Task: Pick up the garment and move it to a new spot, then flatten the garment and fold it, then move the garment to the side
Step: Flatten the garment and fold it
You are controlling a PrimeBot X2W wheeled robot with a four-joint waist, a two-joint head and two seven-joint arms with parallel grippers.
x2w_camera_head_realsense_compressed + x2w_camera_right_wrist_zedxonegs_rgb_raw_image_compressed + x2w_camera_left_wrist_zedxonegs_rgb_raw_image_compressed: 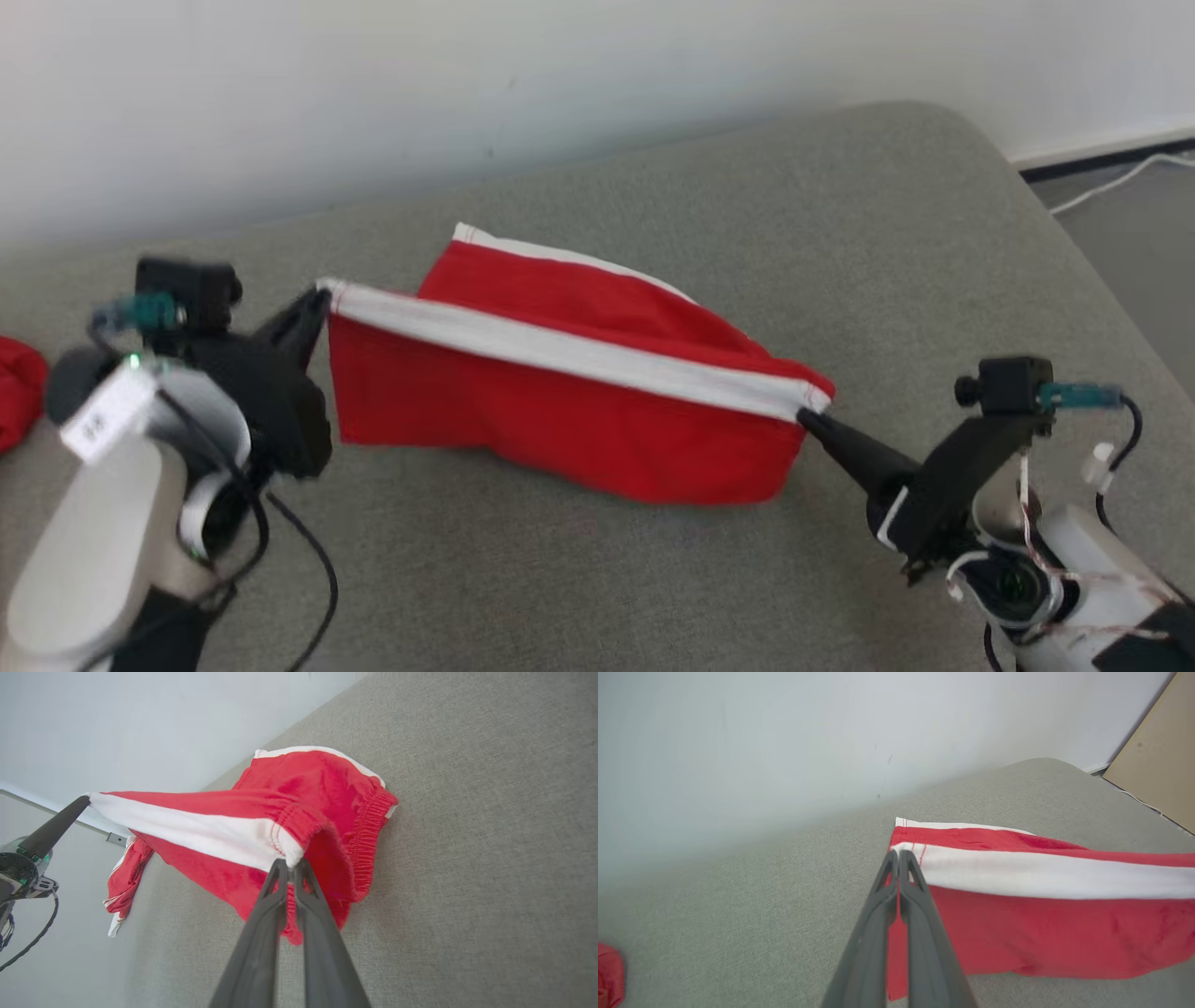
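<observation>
The garment is a pair of red shorts with a white side stripe, stretched between my two grippers above the grey cushion. My left gripper is shut on the hem corner of the white stripe; in the left wrist view the gripper pinches that corner. At the elastic waistband end my right gripper is shut on the stripe. From the right wrist the same grip shows on the garment, whose lower part hangs and its far edge touches the cushion.
Another red cloth lies at the cushion's left edge, seen also as red cloth in the right wrist view. A white wall runs behind. Floor and a white cable lie to the right.
</observation>
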